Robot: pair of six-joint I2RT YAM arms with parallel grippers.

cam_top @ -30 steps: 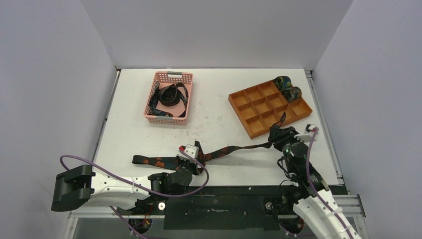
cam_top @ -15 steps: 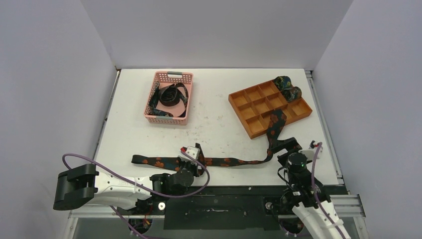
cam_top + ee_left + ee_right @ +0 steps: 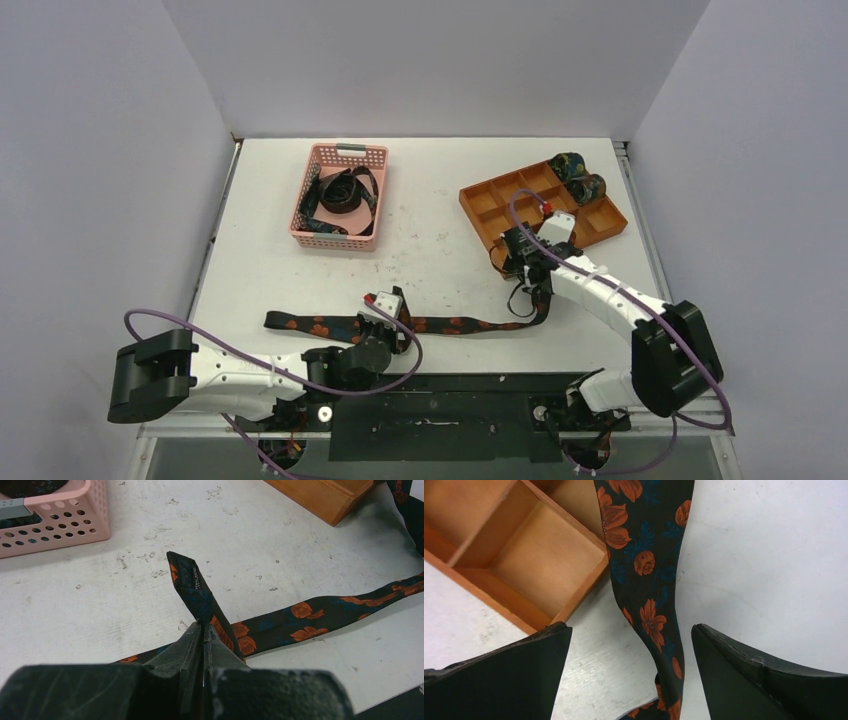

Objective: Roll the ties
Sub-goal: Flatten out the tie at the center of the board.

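Observation:
A long dark tie (image 3: 460, 325) with orange flowers lies flat along the table's near edge, and its wide end bends up toward the orange tray (image 3: 487, 213). My left gripper (image 3: 397, 318) is shut on the tie near its narrow end. In the left wrist view (image 3: 204, 625) the pointed tip (image 3: 186, 575) sticks up past the fingers. My right gripper (image 3: 527, 270) is open, above the wide end by the tray's near corner. In the right wrist view (image 3: 630, 628) the tie (image 3: 644, 565) runs between the spread fingers, untouched. Two rolled ties (image 3: 577, 175) sit in the tray's far corner.
A pink mesh basket (image 3: 308, 205) at the back left holds several loose dark ties (image 3: 342, 195). It also shows in the left wrist view (image 3: 50, 520). The tray's open compartments (image 3: 539, 560) lie just beyond my right gripper.
My right gripper has let go of the tie's wide end, and it has turned and come down by the tray's near corner. The left gripper has stayed put.

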